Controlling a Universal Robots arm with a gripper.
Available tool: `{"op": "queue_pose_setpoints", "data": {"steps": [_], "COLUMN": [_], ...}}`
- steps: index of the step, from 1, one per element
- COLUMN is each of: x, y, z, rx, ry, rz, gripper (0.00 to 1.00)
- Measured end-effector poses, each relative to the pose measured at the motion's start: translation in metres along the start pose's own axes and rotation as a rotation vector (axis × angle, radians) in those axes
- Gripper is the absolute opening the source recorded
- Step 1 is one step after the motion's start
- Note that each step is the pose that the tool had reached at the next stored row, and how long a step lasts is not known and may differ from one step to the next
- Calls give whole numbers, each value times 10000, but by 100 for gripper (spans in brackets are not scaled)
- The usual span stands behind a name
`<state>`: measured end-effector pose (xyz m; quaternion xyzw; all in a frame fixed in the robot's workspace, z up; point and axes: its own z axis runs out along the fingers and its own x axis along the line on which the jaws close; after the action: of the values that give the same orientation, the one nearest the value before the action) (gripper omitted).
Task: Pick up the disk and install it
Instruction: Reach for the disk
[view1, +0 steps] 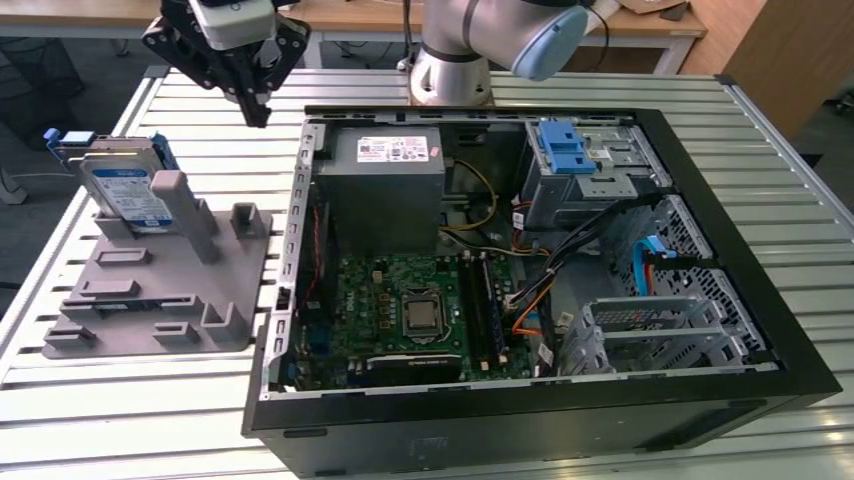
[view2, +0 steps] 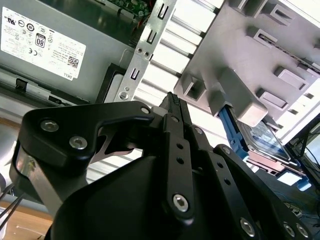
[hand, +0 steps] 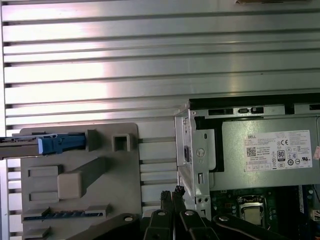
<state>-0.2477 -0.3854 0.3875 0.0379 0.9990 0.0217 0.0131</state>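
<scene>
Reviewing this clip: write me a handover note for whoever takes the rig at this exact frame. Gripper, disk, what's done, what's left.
Gripper: shut, holding nothing, raised over the table between the grey fixture and the open computer case.
Disk: propped on edge in the grey fixture, to the exterior view's left of the case, apart from the gripper.
Done: nothing of the job shows as done.
Left: disk not yet picked up and not yet installed in the case.
</scene>
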Motion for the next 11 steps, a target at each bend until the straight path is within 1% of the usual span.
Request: {"op": "queue_pose_setpoints", "data": {"steps": [11], "x": [31], "y": [-3], "z": [0], "rx": [0], "ry": [0], "rz": [1], "gripper": [15]}}
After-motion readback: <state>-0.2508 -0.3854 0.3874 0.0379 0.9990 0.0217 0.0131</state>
